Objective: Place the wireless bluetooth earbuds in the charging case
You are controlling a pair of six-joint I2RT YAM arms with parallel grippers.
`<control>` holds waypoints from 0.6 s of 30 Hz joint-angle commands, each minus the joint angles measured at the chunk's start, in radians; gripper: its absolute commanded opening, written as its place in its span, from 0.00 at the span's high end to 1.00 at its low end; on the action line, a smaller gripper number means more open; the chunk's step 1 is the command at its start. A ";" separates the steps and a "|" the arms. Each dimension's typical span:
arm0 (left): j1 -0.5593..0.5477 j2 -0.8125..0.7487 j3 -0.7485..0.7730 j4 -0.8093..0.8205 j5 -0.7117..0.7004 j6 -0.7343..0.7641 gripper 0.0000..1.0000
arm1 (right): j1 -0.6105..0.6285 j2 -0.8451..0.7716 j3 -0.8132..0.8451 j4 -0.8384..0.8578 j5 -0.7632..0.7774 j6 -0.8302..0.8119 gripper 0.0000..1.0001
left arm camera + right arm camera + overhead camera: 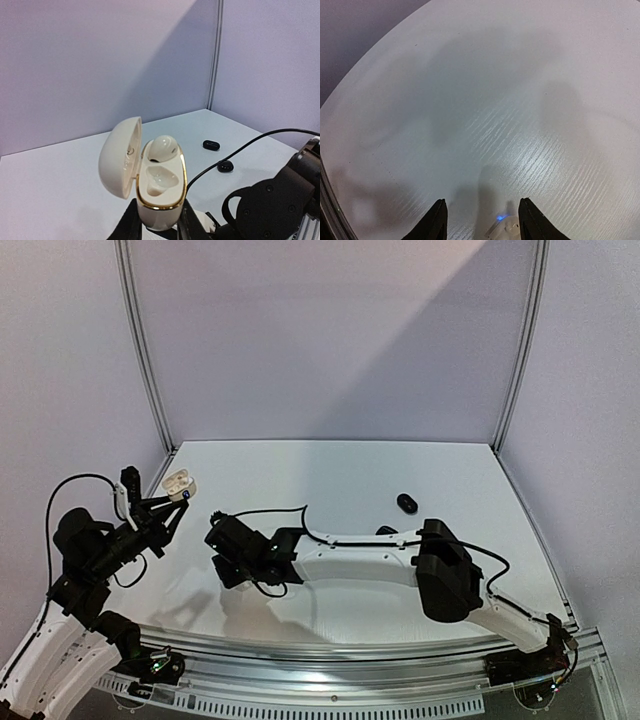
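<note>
Left hand (159, 222), near left: closed on the base of the open white charging case (157, 200) and holding it up off the surface (60, 200). The lid (120, 157) is tipped to the left. The far socket has a white earbud (162, 147) seated in it; the near socket (159, 181) is empty.

Right hand (482, 220): stretched across to left of centre, pointing down at the surface, fingers (437, 222) part-way apart. A small white piece with a blue light (501, 226) sits low between them, closer to the right-side finger. It is probably the second white bud, but the frame edge cuts it off. No pinch on it shows.

A far black piece (211, 145) and a near black piece (225, 166) lie on the surface to the right, too small to tell bud from case.

Handling, as judged:
- The bud looks very light, hard, glossy and rounded. It is likely to roll, and could squirt out of a hard squeeze.
- Pinch it gently across the stem or the flatter flanks, not the dome.
- The socket is shaped, so orientation matters on the way in.
- The case shell is smooth too. The low grip on its base leaves both sockets clear.
</note>
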 commanded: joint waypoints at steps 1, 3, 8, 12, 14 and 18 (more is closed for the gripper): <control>0.010 -0.001 -0.014 0.009 0.007 0.004 1.00 | 0.022 0.045 0.040 -0.041 0.117 0.036 0.51; 0.010 -0.002 -0.016 0.012 0.010 0.002 1.00 | 0.022 0.051 0.040 -0.048 0.147 0.032 0.51; 0.011 0.003 -0.017 0.016 0.018 -0.004 1.00 | 0.023 0.076 0.043 -0.047 0.158 0.000 0.50; 0.011 0.004 -0.018 0.017 0.021 -0.004 1.00 | 0.022 0.098 0.043 -0.058 0.118 0.022 0.51; 0.011 0.006 -0.019 0.020 0.023 -0.006 1.00 | 0.023 0.108 0.042 -0.067 0.114 0.026 0.51; 0.012 0.007 -0.019 0.022 0.026 -0.009 1.00 | 0.023 0.121 0.035 -0.085 0.106 0.018 0.59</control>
